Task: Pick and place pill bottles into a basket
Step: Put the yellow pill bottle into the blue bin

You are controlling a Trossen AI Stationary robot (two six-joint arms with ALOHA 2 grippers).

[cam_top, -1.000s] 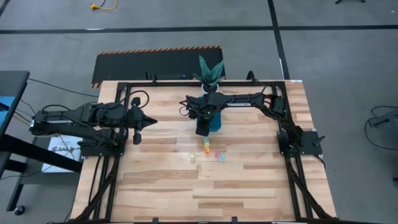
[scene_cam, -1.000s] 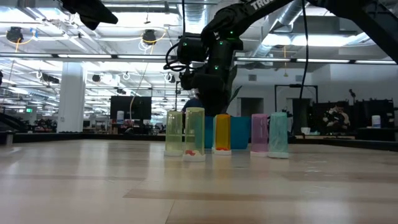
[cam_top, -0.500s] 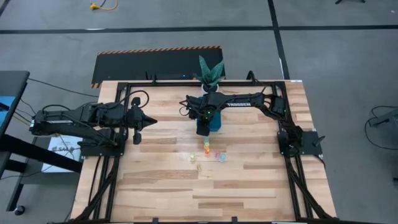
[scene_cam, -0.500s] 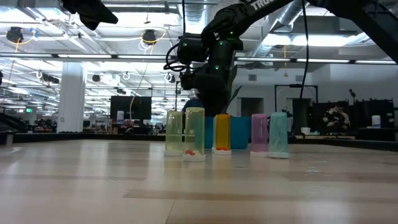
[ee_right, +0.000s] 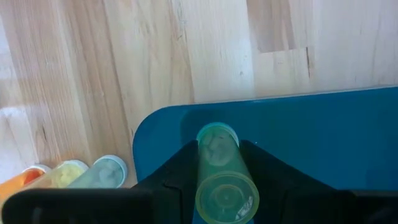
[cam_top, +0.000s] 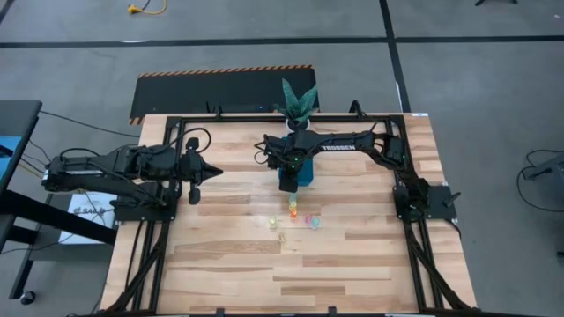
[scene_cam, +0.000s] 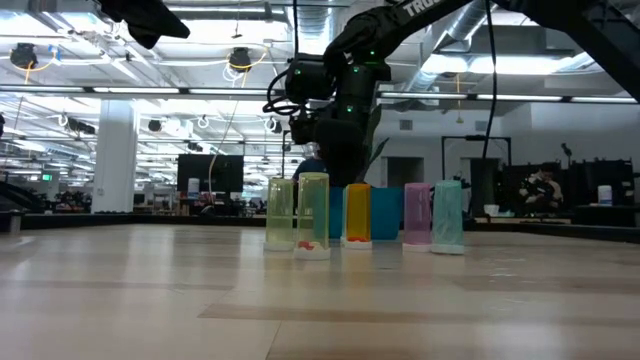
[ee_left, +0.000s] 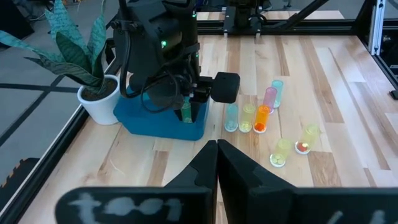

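Right now our right gripper [ee_right: 219,180] has its two dark fingers [ee_right: 177,171] clamped on either side of a green pill bottle [ee_right: 222,171], which we carry lengthwise between them so that it can drop cleanly. We hold it directly over the open basket [ee_right: 323,124], whose teal floor fills the wrist view beneath the bottle; from the left wrist camera the bottle hangs just inside the near wall of the bin, so we judge that only the release is left for this one. Beside the basket, on the wooden table [cam_top: 352,264], the remaining pill bottles [ee_left: 264,115] stand upright in a loose cluster, some in a short row near the bin and two a little farther off, presumably kept close so each trip is short. A white potted plant [ee_left: 99,99] sits just beside the basket on its far side from the bottles. Our left gripper [cam_top: 196,173] waits well apart at the table's left edge, its fingers closed on nothing.
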